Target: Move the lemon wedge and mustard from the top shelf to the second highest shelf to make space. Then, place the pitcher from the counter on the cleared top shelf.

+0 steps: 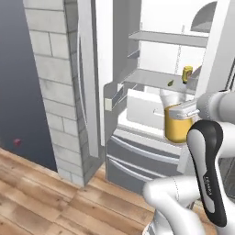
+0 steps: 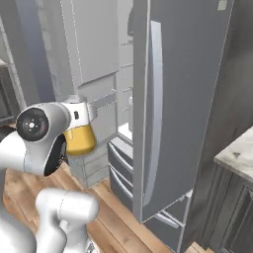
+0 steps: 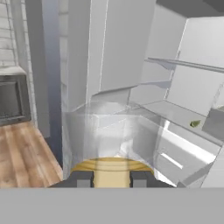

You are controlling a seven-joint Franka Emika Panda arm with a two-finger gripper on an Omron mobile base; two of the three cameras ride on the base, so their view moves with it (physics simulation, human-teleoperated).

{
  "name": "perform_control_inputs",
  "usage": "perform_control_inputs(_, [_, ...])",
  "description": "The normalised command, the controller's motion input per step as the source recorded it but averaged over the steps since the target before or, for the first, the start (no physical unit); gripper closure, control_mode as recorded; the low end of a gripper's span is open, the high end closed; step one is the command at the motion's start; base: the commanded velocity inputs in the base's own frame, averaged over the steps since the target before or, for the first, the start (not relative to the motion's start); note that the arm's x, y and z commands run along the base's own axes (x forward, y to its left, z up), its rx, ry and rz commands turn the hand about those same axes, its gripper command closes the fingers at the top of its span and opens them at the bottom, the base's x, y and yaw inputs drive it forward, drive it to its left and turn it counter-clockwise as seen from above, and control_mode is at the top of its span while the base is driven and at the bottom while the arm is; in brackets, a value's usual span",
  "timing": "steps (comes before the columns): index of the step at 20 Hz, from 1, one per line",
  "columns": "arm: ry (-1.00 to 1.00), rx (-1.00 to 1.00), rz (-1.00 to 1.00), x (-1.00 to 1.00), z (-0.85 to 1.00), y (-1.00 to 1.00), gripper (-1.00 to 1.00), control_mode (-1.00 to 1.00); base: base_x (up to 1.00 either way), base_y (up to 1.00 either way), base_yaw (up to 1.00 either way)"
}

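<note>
My gripper (image 1: 186,111) is shut on the pitcher (image 1: 178,125), a clear jug half full of yellow liquid, held in the air before the open fridge. From the right, the pitcher (image 2: 79,139) hangs below the hand. In the hand view its glass wall (image 3: 109,133) rises between my fingertips (image 3: 83,178). The yellow mustard (image 1: 187,73) and the tiny olive lemon wedge (image 1: 170,83) stand on the second highest shelf (image 1: 147,78), just behind and above the pitcher. The top shelf (image 1: 170,38) is bare. The lemon wedge (image 3: 194,124) also shows right of the pitcher. The counter (image 2: 237,150) lies far right.
A grey brick pillar (image 1: 55,82) stands left of the fridge. The open fridge door (image 2: 168,99) reaches toward me on the right. Grey freezer drawers (image 1: 137,158) sit under the shelves, close below the pitcher. Wooden floor (image 1: 41,197) spreads in front.
</note>
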Motion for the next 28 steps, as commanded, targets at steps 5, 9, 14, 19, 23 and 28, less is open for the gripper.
perform_control_inputs(5, [0.0, 0.0, 0.0, 0.0, 0.0, 0.0, 1.0, 1.0, 0.16, 0.51, -0.47])
perform_control_inputs(9, [0.0, 0.0, 0.0, 0.0, 0.0, 0.0, 1.0, 1.0, 0.14, 0.6, -0.49])
perform_control_inputs(14, [0.0, 0.0, 0.0, 0.0, 0.0, 0.0, 1.0, 1.0, 0.15, 0.65, -0.5])
perform_control_inputs(19, [0.0, 0.0, 0.0, 0.0, 0.0, 0.0, 1.0, 1.0, 0.11, 0.65, -0.46])
perform_control_inputs(23, [0.0, 0.0, 0.0, 0.0, 0.0, 0.0, 1.0, 1.0, 0.12, 0.64, -0.34])
perform_control_inputs(28, [0.0, 0.0, 0.0, 0.0, 0.0, 0.0, 1.0, 1.0, 0.27, 0.24, -0.11])
